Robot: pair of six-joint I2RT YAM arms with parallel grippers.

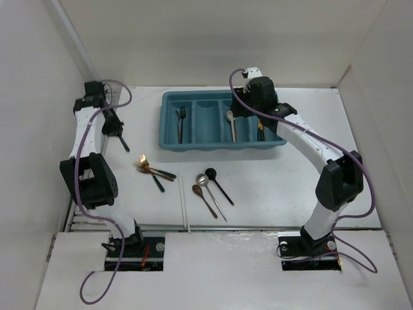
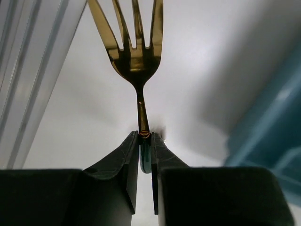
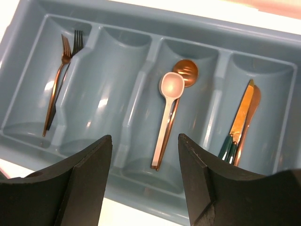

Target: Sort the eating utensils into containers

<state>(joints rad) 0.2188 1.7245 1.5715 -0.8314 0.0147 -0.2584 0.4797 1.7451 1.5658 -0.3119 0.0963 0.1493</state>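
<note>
My left gripper (image 2: 145,136) is shut on the teal handle of a gold fork (image 2: 134,52), whose tines point away from the camera. In the top view it (image 1: 121,139) hangs above the table, left of the teal tray (image 1: 169,132). My right gripper (image 3: 145,155) is open and empty above the tray, and also shows in the top view (image 1: 257,121). The tray holds two forks (image 3: 60,80) in the left slot, a cream spoon (image 3: 168,108) over a copper spoon in the third, and gold knives (image 3: 242,115) in the right slot.
On the table lie gold forks with dark handles (image 1: 150,168), a black spoon (image 1: 218,183), a silver spoon (image 1: 208,188), a copper spoon (image 1: 202,197) and two white chopsticks (image 1: 184,205). White walls close in left, back and right.
</note>
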